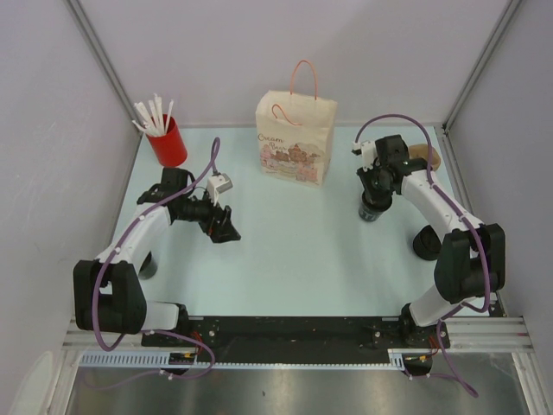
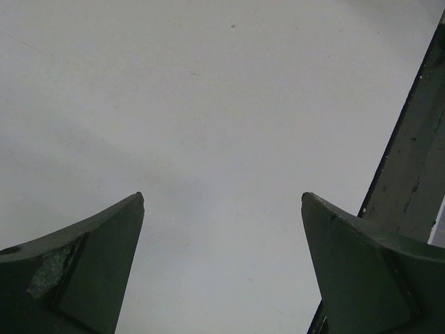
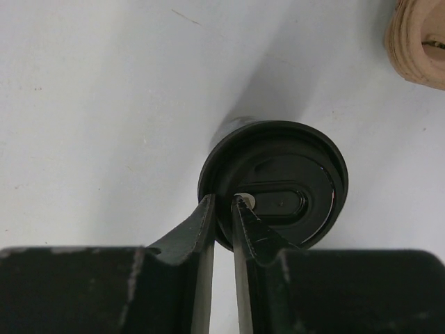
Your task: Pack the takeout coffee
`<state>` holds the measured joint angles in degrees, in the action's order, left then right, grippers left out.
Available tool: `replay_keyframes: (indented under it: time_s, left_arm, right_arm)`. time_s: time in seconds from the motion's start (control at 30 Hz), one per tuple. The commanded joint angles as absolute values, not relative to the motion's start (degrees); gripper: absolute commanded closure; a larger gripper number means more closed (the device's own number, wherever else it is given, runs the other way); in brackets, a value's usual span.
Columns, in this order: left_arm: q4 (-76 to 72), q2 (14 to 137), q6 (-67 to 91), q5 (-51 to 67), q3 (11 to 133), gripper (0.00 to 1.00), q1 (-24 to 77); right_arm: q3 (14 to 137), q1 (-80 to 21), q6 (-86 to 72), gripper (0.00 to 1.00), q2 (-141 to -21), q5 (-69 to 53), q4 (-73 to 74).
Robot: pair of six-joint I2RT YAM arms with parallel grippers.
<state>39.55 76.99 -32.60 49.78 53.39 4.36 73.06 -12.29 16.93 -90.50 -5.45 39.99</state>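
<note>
left pincer (image 2: 222, 197) gaped wide over the tabletop (image 1: 294, 259). paper bag (image 1: 295, 138) stood upright, back centre. takeout coffee (image 3: 278, 181) sat on tabletop right of the bag, apart. right pincer (image 3: 224, 202) narrow, straddling its lid rim; grip unclear.

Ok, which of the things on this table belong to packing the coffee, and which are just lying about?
For the job: coffee cup, lid on; paper bag.
Lying about: red cup of straws; black round piece; tan ribbed thing, kind unclear.
</note>
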Motion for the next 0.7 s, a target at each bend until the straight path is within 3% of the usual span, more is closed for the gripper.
replay_keyframes:
  time_s: [0.0,0.2,0.4,0.53,0.67]
  left_arm:
    - [38.67,77.08,-35.24,53.00,53.35,0.01,3.87]
    - [39.20,77.08,-35.51,53.70,53.88,0.01,3.87]
    - [39.90,76.91,-34.63,52.48,57.12,0.01,5.71]
    - [40.69,76.99,-34.01,46.51,60.28,0.01,14.40]
    - [45.08,81.72,-33.76,40.79,68.62,0.00,22.31]
  right_arm:
    - [73.13,-12.39,16.70,0.79,-89.82,-5.89,38.50]
    - [73.13,-12.66,17.14,0.71,-89.74,-6.50,38.50]
    - [73.21,-12.83,17.49,0.55,-83.69,-13.42,37.53]
    - [73.21,-12.57,16.88,0.37,-78.67,-18.89,36.30]
    - [73.30,-8.28,16.61,0.27,-74.80,-23.20,35.77]
